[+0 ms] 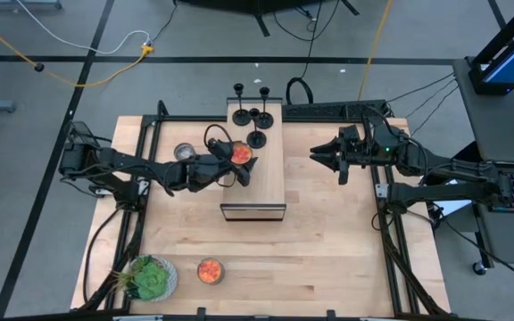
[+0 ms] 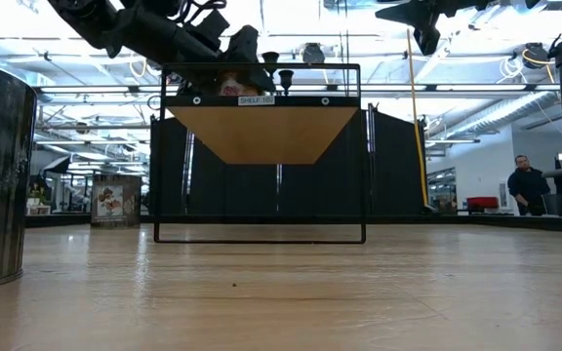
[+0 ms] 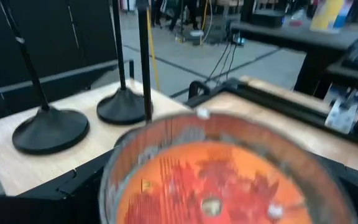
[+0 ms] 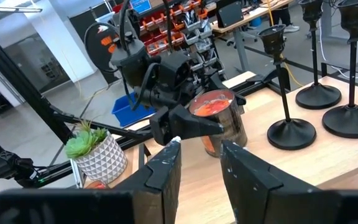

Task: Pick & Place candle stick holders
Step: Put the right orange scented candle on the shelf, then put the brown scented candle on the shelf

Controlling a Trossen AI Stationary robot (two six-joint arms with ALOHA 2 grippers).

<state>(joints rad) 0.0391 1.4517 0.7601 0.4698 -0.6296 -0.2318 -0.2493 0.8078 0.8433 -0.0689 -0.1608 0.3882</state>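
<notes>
Even, bright indoor light falls from above. In the high view the wooden table (image 1: 266, 259) looks pale and evenly lit, with only faint, soft shadows beside the shelf (image 1: 254, 169). The low view faces bright ceiling lights and windows along the upper frame, so both arms read as dark silhouettes against glare; the tabletop in the lower frame is soft and out of focus. The left wrist view is heavily blurred: an orange candle (image 3: 216, 180) fills the lower frame, smeared and unfocused. The right wrist view is sharper, with the holders (image 4: 291, 134) crisp at right and mild curving at the edges.
</notes>
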